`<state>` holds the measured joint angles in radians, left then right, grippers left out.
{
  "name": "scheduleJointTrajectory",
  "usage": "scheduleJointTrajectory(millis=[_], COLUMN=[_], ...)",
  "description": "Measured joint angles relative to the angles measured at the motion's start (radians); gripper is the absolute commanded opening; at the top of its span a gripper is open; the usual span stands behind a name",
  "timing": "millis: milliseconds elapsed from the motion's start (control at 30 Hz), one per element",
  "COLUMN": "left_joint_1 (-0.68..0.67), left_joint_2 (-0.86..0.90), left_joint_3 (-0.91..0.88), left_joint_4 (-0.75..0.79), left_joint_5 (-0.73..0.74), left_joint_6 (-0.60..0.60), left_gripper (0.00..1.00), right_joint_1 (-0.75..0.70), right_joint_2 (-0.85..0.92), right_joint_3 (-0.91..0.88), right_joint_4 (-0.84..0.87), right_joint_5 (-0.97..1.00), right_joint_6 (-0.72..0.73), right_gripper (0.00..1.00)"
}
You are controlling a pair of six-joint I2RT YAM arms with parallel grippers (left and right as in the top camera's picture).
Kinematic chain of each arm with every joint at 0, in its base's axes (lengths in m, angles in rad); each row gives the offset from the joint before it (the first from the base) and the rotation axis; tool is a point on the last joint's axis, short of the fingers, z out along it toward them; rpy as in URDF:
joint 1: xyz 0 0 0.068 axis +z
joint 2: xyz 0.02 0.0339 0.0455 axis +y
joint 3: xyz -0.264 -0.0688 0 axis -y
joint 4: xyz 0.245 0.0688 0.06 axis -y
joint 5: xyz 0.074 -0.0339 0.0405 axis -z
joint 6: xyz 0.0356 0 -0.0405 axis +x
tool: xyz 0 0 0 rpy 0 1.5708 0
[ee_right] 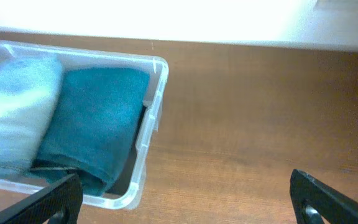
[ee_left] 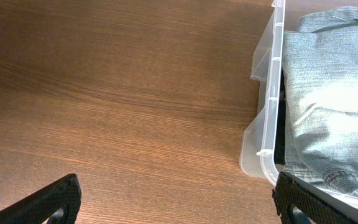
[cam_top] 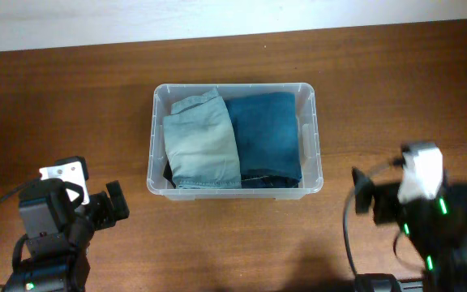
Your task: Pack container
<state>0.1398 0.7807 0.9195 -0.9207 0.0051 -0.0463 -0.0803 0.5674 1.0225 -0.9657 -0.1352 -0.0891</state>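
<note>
**Desk:** Where is the container?

**Operator:** I have the container (cam_top: 235,191) standing upright near the middle of the table (cam_top: 63,97), between my two arms and farther from me than either of them. It has two things inside, lying side by side. A pale folded garment (cam_top: 203,142) fills the left half and a dark blue folded garment (cam_top: 264,136) fills the right half. They touch along the middle, and together they cover nearly the whole floor of the bin.

**Desk:** What about the claws?

**Operator:** The left gripper (cam_top: 122,203) sits low on my left, apart from the bin and pointing toward it. Its fingers are spread wide with only bare wood between them. On its wrist camera I see the bin's near left corner at the right edge, with the pale denim piled close to the rim.

**Desk:** And the right one?

**Operator:** The right gripper (cam_top: 362,192) is off the bin's near right corner, not touching it. It is spread just as wide and holds nothing. Its wrist camera shows the blue garment with a gap between it and the right wall.
</note>
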Motion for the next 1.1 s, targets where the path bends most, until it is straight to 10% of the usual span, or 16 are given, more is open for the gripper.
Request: scheduleJointTrajectory(millis=[400,900,1100], left_joint_1=[0.0,0.0,0.0], left_joint_2=[0.0,0.0,0.0], left_joint_3=[-0.003,-0.005,-0.005], left_joint_4=[-0.002,-0.003,-0.003], left_joint_5=[0.0,0.0,0.0], left_joint_6=[0.0,0.0,0.0], left_gripper=[0.99,0.99,0.99], right_joint_1=[0.0,0.0,0.0], right_joint_2=[-0.548,-0.555,-0.555], right_joint_3=[-0.348,-0.895,-1.005], right_joint_4=[0.12,0.935,0.916], right_joint_5=[-0.005,-0.019,0.011], right_joint_6=[-0.003,-0.008,-0.009], right_gripper=[0.99,0.98,0.99])
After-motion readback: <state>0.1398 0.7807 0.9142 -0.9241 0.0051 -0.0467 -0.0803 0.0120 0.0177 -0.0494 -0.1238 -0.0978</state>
